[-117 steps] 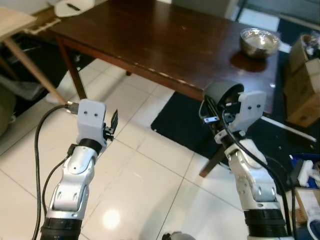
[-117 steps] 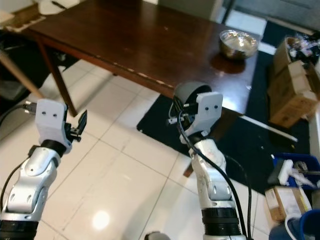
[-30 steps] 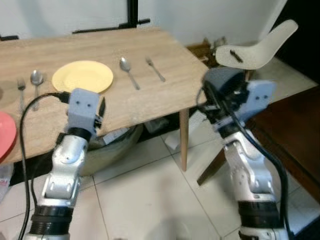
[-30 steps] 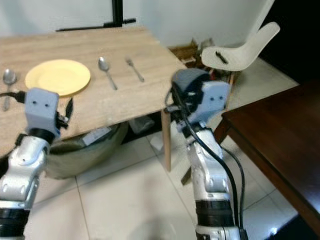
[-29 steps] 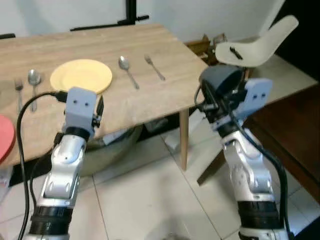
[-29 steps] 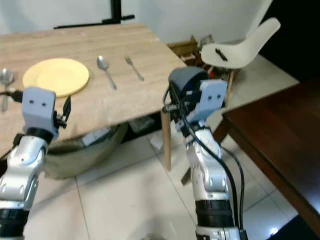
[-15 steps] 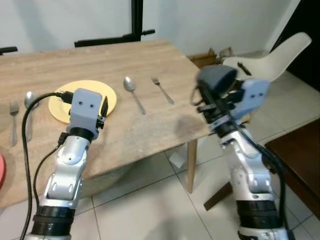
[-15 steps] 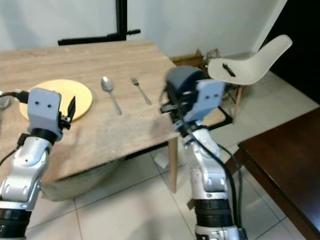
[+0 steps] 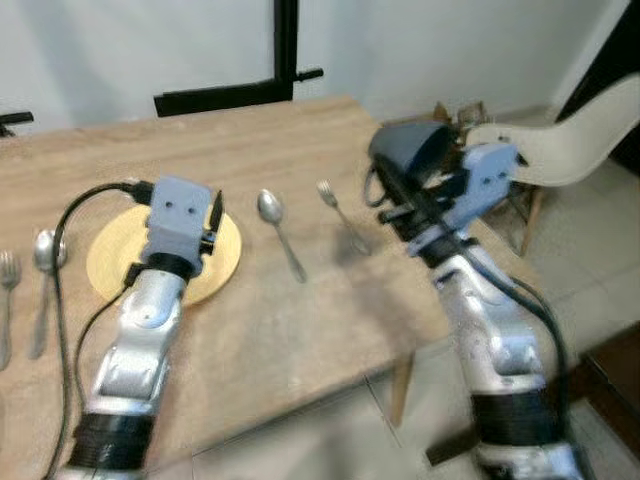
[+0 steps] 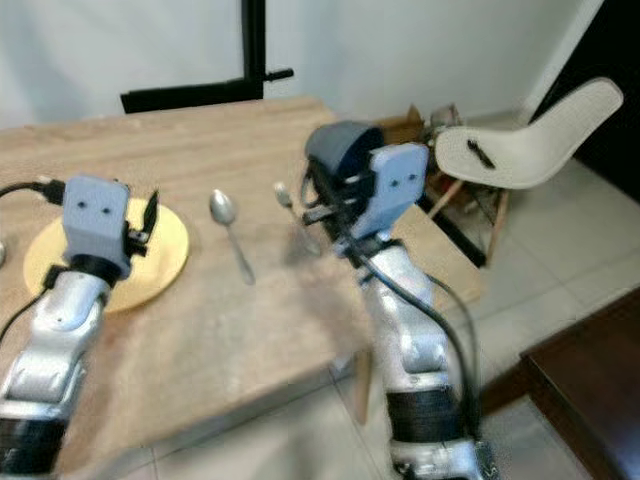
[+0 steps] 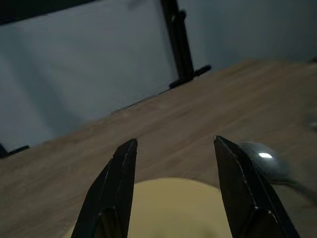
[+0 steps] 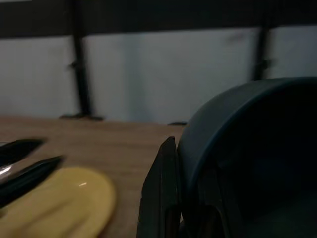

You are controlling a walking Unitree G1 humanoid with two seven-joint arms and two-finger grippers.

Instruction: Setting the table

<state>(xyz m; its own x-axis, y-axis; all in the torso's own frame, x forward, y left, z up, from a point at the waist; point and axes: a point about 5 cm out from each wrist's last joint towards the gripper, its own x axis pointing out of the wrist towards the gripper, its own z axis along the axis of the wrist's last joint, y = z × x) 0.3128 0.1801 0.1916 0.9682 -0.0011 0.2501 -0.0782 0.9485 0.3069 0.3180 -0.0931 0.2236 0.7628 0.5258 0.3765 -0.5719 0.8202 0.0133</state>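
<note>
Dark grey round bowl (image 10: 345, 150): gripped in right gripper (image 10: 335, 205) jaws, above light wooden table (image 9: 300, 330), right of round yellow plate (image 9: 165, 255). Left gripper (image 11: 173, 188): jaws open, empty, over plate.

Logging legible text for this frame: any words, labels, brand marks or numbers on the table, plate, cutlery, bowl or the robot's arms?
None: no text can be read.
Yellow plate: plain.
Spoon and fork: no marks can be made out.
Dark bowl in the right gripper: plain.
Left gripper, open over the plate: housing shows two dark dots, no lettering.
Wooden table: bare grain.
</note>
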